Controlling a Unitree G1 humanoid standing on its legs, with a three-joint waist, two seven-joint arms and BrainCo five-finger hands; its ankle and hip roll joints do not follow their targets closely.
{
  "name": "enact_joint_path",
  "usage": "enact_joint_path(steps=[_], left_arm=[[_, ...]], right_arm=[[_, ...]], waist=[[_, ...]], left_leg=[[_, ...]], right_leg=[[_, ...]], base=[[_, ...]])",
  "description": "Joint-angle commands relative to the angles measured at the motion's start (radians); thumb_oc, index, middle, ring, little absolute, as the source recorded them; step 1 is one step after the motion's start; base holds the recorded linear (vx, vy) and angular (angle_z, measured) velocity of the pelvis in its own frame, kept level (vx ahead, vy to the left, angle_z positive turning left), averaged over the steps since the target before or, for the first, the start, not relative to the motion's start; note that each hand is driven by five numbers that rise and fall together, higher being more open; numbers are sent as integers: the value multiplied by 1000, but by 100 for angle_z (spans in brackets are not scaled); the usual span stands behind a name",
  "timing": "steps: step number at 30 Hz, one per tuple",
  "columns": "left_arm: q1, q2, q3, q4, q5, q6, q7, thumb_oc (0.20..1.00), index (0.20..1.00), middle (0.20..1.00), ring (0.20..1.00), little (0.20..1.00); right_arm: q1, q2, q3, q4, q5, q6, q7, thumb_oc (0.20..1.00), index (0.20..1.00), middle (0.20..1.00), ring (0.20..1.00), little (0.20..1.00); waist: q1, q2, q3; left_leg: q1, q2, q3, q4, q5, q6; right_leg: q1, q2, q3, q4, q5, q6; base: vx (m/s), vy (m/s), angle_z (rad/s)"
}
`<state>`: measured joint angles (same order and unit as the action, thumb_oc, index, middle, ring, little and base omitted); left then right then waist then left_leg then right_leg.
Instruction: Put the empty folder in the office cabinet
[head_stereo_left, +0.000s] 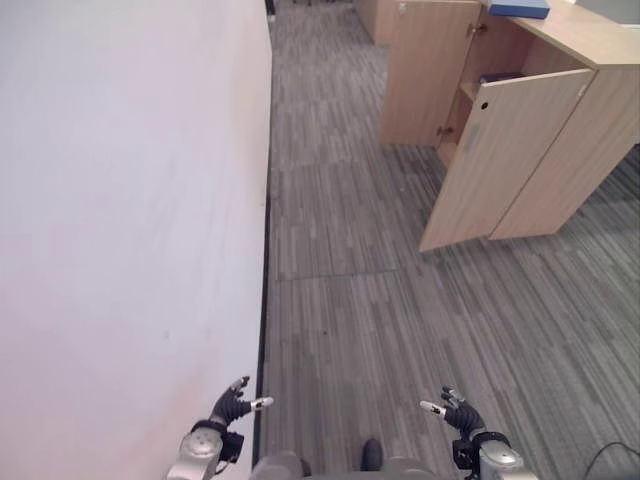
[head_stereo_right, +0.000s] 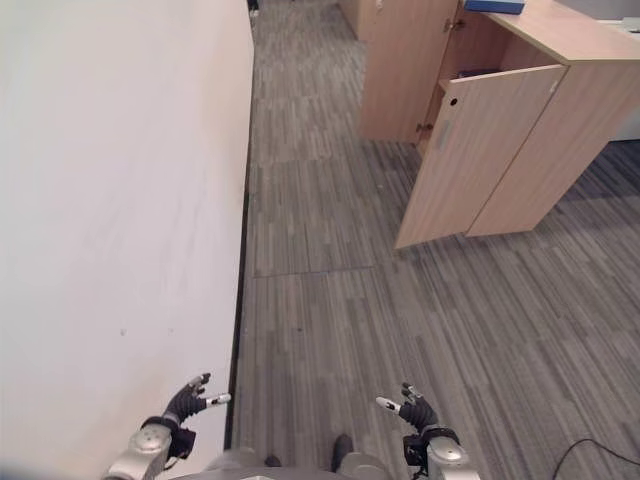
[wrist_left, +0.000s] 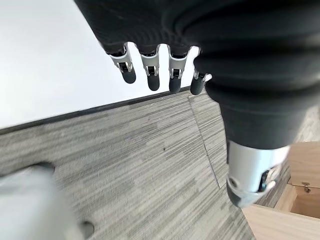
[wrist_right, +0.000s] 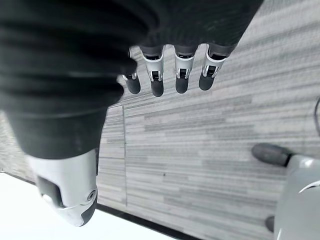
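Two hands of mine hang low at the bottom of the frame, and both are empty. Far left, a big white wall (head_stereo_left: 120, 220) fills that whole side, with a dark strip (head_stereo_left: 265, 300) running along its foot where it meets the grey striped floor (head_stereo_left: 360, 300).

My left hand (head_stereo_left: 232, 404) sits at the bottom left, just beside the wall. Its fingers (wrist_left: 152, 75) are loose and a little spread, with the thumb (wrist_left: 250, 180) sticking out apart from them. It holds nothing and touches nothing.

My right hand (head_stereo_left: 455, 412) is at the bottom, a bit right of the middle, over the floor. Its fingers (wrist_right: 157, 80) are loose and apart too, with the thumb (wrist_right: 65, 185) out to the side. Nothing is in it.

Up in the upper right of the frame stands a light wooden cabinet (head_stereo_left: 590, 150), well apart from both hands. One door (head_stereo_left: 500, 160) swings out toward the floor, and a second door (head_stereo_left: 425, 75) stands open farther back. Between them I can see a shelf (head_stereo_left: 470, 92) inside, with something dark on it that I cannot make out.

On top of the cabinet, at the very top edge of the frame, lies a flat blue folder (head_stereo_left: 520, 9). It rests on the wooden top, not inside.
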<state>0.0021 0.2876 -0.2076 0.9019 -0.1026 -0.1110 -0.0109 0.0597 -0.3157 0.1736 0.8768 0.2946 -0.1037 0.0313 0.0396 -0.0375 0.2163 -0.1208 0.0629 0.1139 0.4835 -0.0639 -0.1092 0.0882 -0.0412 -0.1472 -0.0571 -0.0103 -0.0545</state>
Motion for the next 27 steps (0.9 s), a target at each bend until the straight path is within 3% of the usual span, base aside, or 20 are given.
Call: enact_joint_path(steps=[1,2,3,7,8,9,15,19,21,22,23,24,25,27], left_arm=[[-1,22,-11,-42,-15,-23,10,1000,1000,1000,1000,1000],[4,22,-6,-38,-14,-24,11,1000,1000,1000,1000,1000],[8,22,1,-34,-18,-22,15,1000,1000,1000,1000,1000],[-1,24,7,-26,-26,-21,23,1000,1000,1000,1000,1000],[-11,31,14,-11,-28,-22,31,1000,1000,1000,1000,1000],[-11,33,17,-5,-24,-21,33,1000,1000,1000,1000,1000],[-2,39,36,20,-14,-18,33,1000,1000,1000,1000,1000],[10,57,50,40,-4,-20,37,1000,1000,1000,1000,1000],[16,69,57,45,1,-24,35,1000,1000,1000,1000,1000],[20,78,58,47,12,-23,32,1000,1000,1000,1000,1000],[20,78,58,47,12,-23,32,1000,1000,1000,1000,1000],[17,91,60,31,-5,-25,27,1000,1000,1000,1000,1000],[17,91,60,31,-5,-25,27,1000,1000,1000,1000,1000],[7,97,52,4,-18,-26,23,1000,1000,1000,1000,1000]], right_arm=[[-26,-53,9,-30,17,-24,2,1000,1000,1000,1000,1000],[-28,-54,10,-25,16,-25,2,1000,1000,1000,1000,1000],[-37,-55,12,-18,16,-25,-3,1000,1000,1000,1000,1000],[-61,-56,12,7,27,-26,-13,1000,1000,1000,1000,1000],[-77,-51,14,17,32,-25,-19,1000,1000,1000,1000,1000],[-79,-50,13,16,33,-24,-19,1000,1000,1000,1000,1000],[-75,-41,16,35,20,-18,-18,1000,1000,1000,1000,1000],[-67,-9,20,36,14,-14,-7,1000,1000,1000,1000,1000],[-69,5,22,41,10,-14,3,1000,1000,1000,1000,1000],[-72,18,18,42,8,-13,7,1000,1000,1000,1000,1000],[-72,18,18,43,8,-13,7,1000,1000,1000,1000,1000],[-93,21,13,34,16,-14,6,1000,1000,1000,1000,1000],[-93,21,13,34,16,-14,6,1000,1000,1000,1000,1000],[-110,20,5,22,29,-18,0,1000,1000,1000,1000,1000]], waist=[[31,28,17],[43,29,15],[71,42,18],[97,51,34],[117,53,46],[120,54,45],[145,47,-2],[164,10,-67],[183,-22,-91],[190,-57,-103],[194,-54,-106],[198,-63,-89],[202,-59,-91],[192,-36,-73]], left_leg=[[-85,49,-58,-174,135,17],[-98,45,-65,-205,145,16],[-154,68,-78,-280,219,5],[-212,101,-69,-360,252,0],[-234,145,-57,-450,279,-5],[-239,169,-39,-471,287,-8],[-246,224,46,-513,332,-19],[-255,201,52,-467,378,-25],[-264,158,32,-434,375,-7],[-255,109,43,-407,340,22],[-257,115,45,-406,340,22],[-241,81,61,-382,284,59],[-243,87,63,-381,284,59],[-215,73,60,-374,239,90]], right_leg=[[79,-26,7,113,-114,98],[84,-22,12,121,-128,101],[106,0,22,142,-166,99],[128,15,42,191,-220,95],[152,25,75,266,-294,91],[166,24,81,279,-318,94],[267,-4,112,240,-364,116],[298,-59,125,206,-341,157],[288,-95,143,211,-247,197],[262,-136,153,277,-80,239],[258,-133,158,274,-75,238],[194,-154,172,432,127,269],[191,-150,177,429,131,268],[116,-128,174,568,226,272]], base=[[264,14,-32],[374,57,-44],[289,34,-34],[310,60,-33],[482,153,-18],[484,152,-25],[359,158,-24],[466,259,-23],[430,280,42],[395,277,-25],[449,356,-17],[204,189,-8],[292,262,-9],[232,209,-19]])
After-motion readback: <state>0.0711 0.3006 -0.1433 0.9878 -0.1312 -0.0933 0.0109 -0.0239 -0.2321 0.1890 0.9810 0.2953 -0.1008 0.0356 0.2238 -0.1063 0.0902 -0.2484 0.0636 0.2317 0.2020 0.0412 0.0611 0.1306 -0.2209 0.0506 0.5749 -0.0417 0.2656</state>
